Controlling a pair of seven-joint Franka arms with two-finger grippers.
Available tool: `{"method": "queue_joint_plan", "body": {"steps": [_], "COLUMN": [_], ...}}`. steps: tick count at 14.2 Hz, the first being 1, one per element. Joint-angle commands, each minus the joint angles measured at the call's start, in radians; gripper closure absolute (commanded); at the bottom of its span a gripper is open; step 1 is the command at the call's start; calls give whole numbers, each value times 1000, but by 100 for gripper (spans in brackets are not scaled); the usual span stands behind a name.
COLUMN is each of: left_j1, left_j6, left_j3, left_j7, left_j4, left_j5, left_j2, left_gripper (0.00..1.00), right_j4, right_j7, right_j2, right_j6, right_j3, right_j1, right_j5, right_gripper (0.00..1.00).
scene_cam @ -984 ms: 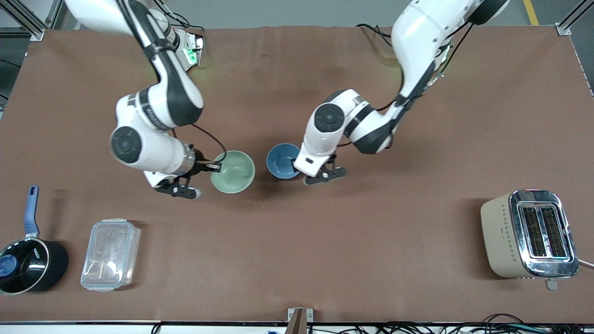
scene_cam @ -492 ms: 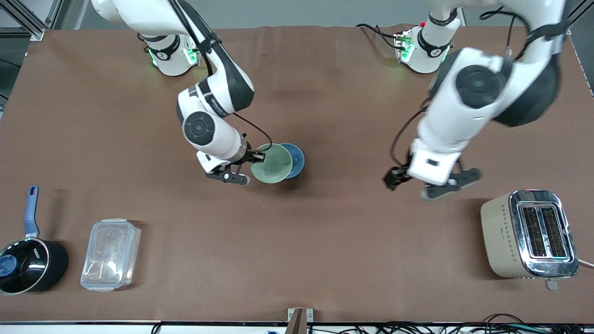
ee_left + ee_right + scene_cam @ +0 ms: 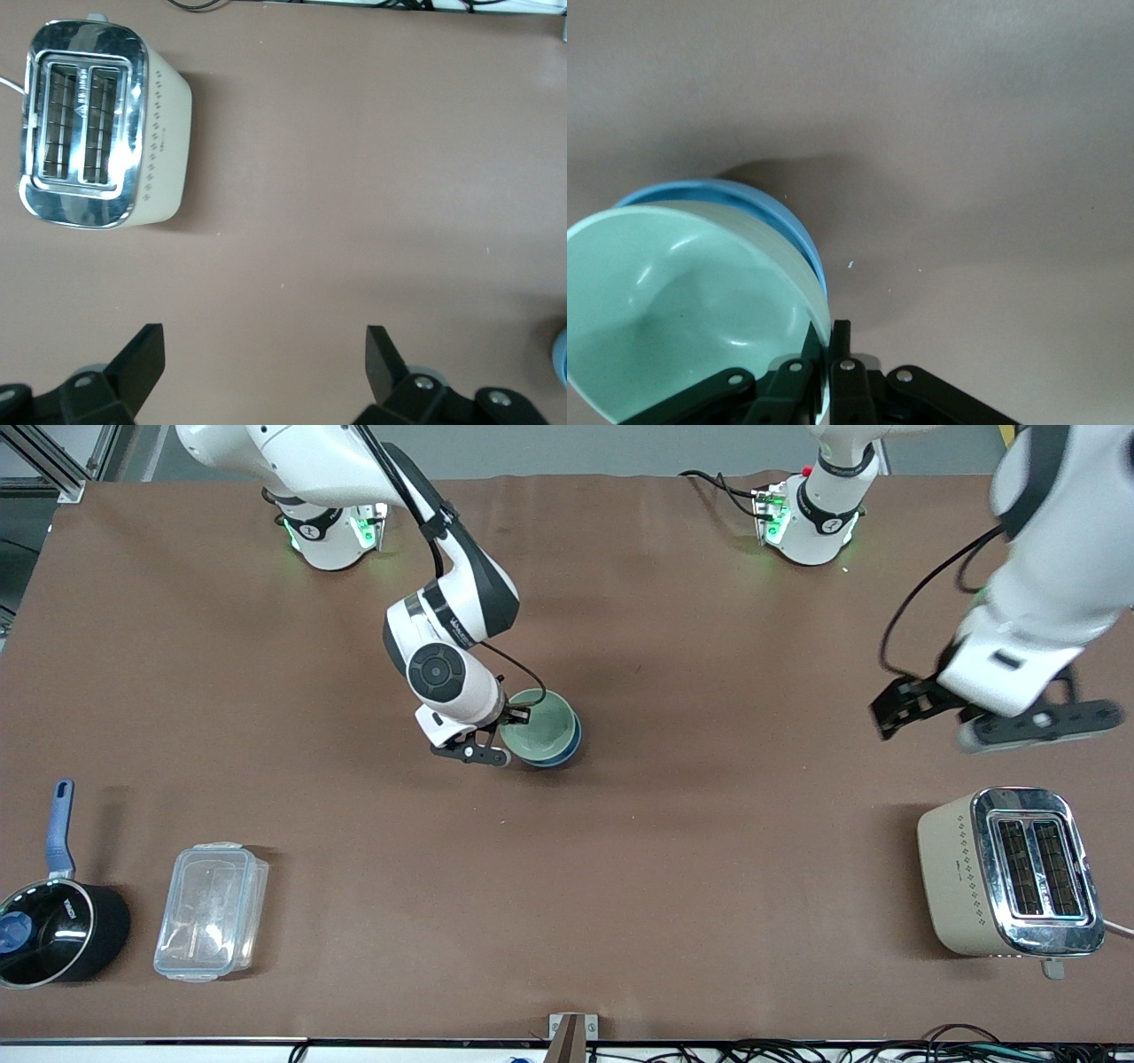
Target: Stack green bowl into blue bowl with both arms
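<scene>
Front view: right gripper sits at mid-bench, fingers pinching the rim of the green bowl. Green bowl is nested in the blue bowl; only a crescent of blue shows along its edge toward the left arm's end. Left gripper hangs in the air over bare bench above the toaster's end, fingers spread wide, holding nothing. Toaster stands near the front edge at the left arm's end. Black saucepan with blue handle and a clear lidded container sit near the front edge at the right arm's end, just beside each other.

Left wrist view: both fingers well apart with only bench between them. Toaster visible with two empty slots. Sliver of blue bowl at the frame edge.

Right wrist view: fingers clamped on the green bowl rim, one inside, one outside. Green bowl looks tilted inside the blue bowl, blue rim showing past it.
</scene>
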Motion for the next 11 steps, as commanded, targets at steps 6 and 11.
{"method": "queue_joint_plan", "body": {"steps": [6,11], "left_j1": [-134,-122], "left_j6": [-61,-56], "left_j3": [229,223], "left_j7": [172,160], "left_j4": [-161,-181], "left_j5": [-62,-67], "left_j2": [-190,-209], "left_gripper": [0,0], "right_j4": [-10,18], "right_j7": [-7,-112], "right_j2": [-32,-184], "right_j6": [-6,-146], "right_j3": [-44,-153], "right_j1": [-28,-93], "right_j5": [-1,-8], "right_gripper": [0,0]}}
